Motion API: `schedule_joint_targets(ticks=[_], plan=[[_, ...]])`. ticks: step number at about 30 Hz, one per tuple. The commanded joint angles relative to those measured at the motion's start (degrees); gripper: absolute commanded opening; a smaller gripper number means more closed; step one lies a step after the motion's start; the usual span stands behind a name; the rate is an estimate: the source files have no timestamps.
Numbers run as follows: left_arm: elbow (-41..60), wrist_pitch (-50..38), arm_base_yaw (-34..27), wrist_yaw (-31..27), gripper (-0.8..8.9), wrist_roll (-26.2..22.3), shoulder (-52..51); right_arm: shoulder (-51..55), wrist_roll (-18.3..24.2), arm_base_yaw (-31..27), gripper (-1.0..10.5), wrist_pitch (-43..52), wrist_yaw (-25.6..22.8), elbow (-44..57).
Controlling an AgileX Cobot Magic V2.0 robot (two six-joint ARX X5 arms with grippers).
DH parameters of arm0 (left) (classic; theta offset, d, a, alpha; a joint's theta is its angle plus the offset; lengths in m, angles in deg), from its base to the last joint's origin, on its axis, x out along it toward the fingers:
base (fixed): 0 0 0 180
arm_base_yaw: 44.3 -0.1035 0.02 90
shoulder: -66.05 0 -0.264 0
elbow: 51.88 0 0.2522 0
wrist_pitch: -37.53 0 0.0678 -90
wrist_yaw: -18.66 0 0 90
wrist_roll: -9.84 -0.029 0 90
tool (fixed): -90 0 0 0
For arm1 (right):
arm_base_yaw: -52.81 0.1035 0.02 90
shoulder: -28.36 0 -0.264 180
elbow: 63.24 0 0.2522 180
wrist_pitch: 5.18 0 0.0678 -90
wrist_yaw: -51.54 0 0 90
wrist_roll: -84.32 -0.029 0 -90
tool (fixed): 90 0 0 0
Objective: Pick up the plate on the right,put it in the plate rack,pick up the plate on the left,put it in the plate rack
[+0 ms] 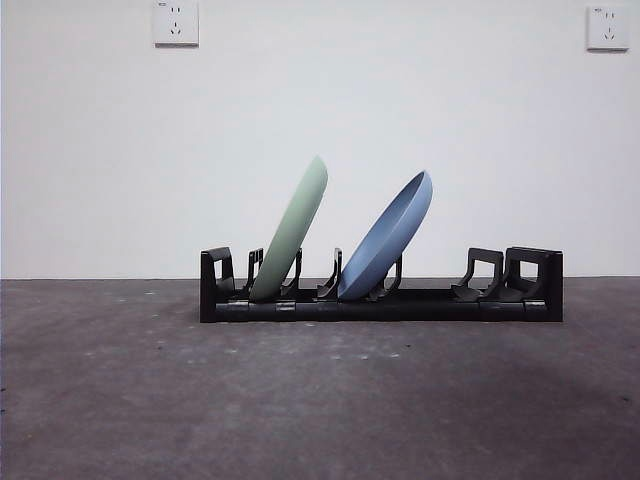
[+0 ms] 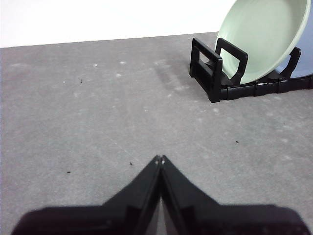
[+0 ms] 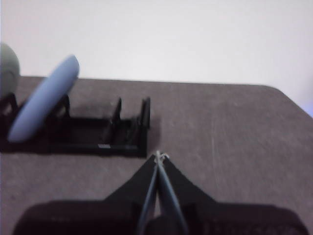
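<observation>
i see the green plate [image 1: 292,232] and blue plate [image 1: 388,238] both leaning in the plate rack [image 1: 380,298] on the table [image 1: 120,400]. my left hand [image 2: 160,159] and right hand [image 3: 159,155] are closed, empty, clear. a bump could tip either plate.

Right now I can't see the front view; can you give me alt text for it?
A black plate rack on a dark grey table holds two plates leaning right: a green plate and a blue plate. Behind is a white wall; no arm shows.
</observation>
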Motion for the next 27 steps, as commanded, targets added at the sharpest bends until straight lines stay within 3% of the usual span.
schedule_joint_targets(ticks=[1,10,27], plan=[[0.61,-0.31,-0.13,0.02,-0.03,0.37,0.02,2.16,-0.66,-0.09,0.0,0.59,-1.46,3.80],[0.61,-0.31,-0.13,0.02,-0.04,0.37,0.02,5.64,-1.09,-0.04,0.0,0.70,-1.46,11.82],[0.61,-0.31,-0.13,0.00,-0.03,0.37,0.02,5.62,-1.05,0.00,0.0,1.22,-1.49,11.91]])
